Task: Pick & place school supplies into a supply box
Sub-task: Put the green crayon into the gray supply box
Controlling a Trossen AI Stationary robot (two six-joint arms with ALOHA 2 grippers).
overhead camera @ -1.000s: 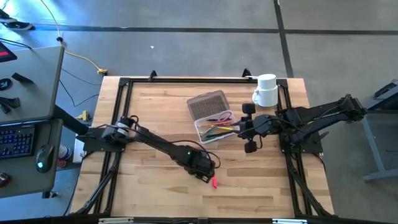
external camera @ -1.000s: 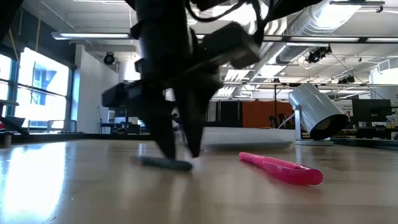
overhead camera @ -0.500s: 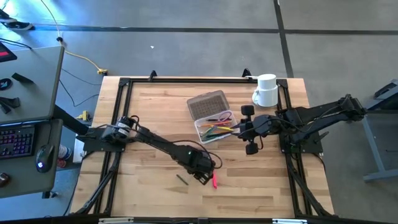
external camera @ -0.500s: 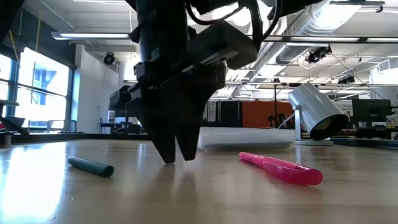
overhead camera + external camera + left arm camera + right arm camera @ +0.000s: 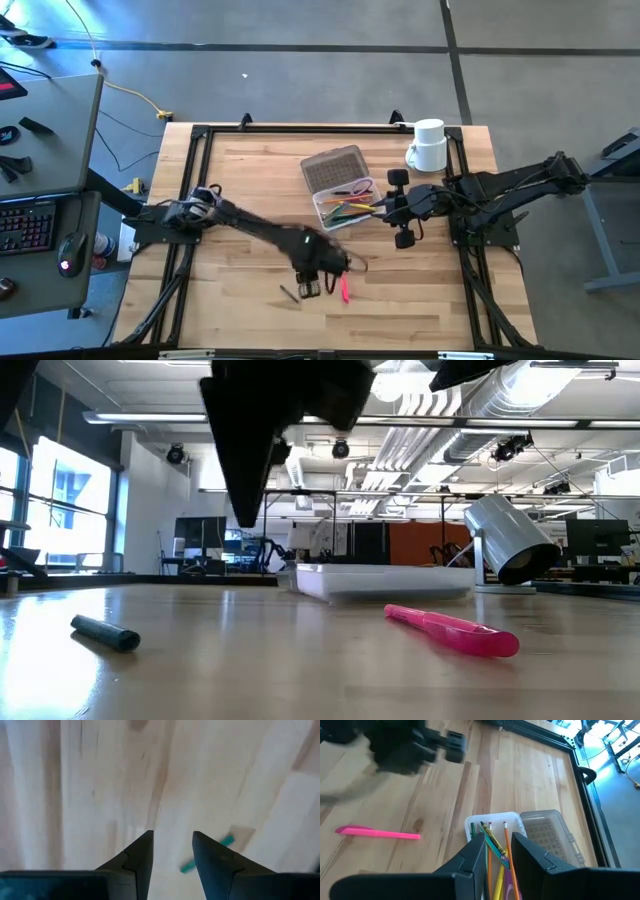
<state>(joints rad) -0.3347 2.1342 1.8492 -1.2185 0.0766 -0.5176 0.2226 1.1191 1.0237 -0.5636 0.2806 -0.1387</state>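
A dark green pen [image 5: 290, 293] lies flat on the table near the front; it also shows in the low view [image 5: 105, 635] and the left wrist view [image 5: 207, 854]. A pink pen [image 5: 343, 290] lies flat to its right. My left gripper [image 5: 310, 286] hangs open and empty above the table between them, raised clear of it, with the green pen just beside one finger [image 5: 215, 865]. The clear supply box [image 5: 345, 207] holds several pencils, and its dotted lid [image 5: 335, 168] lies open behind it. My right gripper [image 5: 498, 851] is open over the box's right end, above the pencil ends.
A white mug [image 5: 428, 145] stands at the far right corner, behind my right arm. A black frame [image 5: 200, 135] runs round the table's edges. Bare wood lies to the left of the box and along the near edge.
My left gripper shut at the table top and the green pen slipped out, going toward the table's left and near edge, where it now lies. The gripper has then risen clear of the table and shifted a little toward the pen. The pink pen has stayed where it was.
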